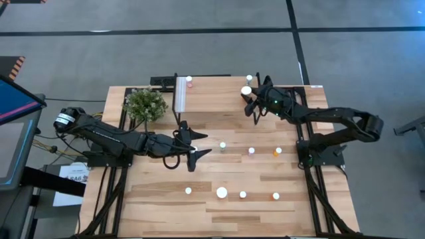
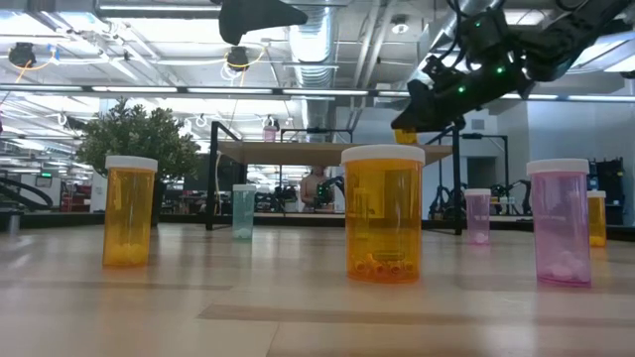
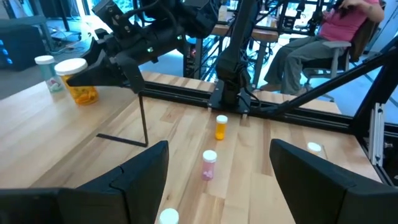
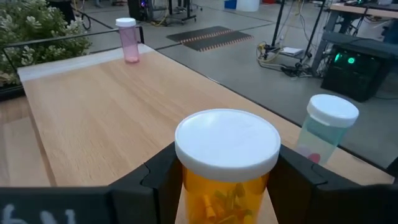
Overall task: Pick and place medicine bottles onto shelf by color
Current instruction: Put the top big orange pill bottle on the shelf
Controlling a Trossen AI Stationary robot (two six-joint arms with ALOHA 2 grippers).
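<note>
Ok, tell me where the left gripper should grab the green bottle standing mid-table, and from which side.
Grip the green bottle around its round body just under the white cap. It stands upright with bare table around it, so the open left gripper, already beside it, could probably come in level from its own side and close across the body.

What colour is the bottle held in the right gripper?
Orange with a white cap, seen best in the right wrist view.

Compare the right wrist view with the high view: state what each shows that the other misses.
Unlike the high view, the right wrist view shows the pills inside the orange bottle clamped in the right gripper. Only the high view shows the left gripper open over mid-table and the loose bottles on the table. Both show the shelf and its pink bottle.
</note>
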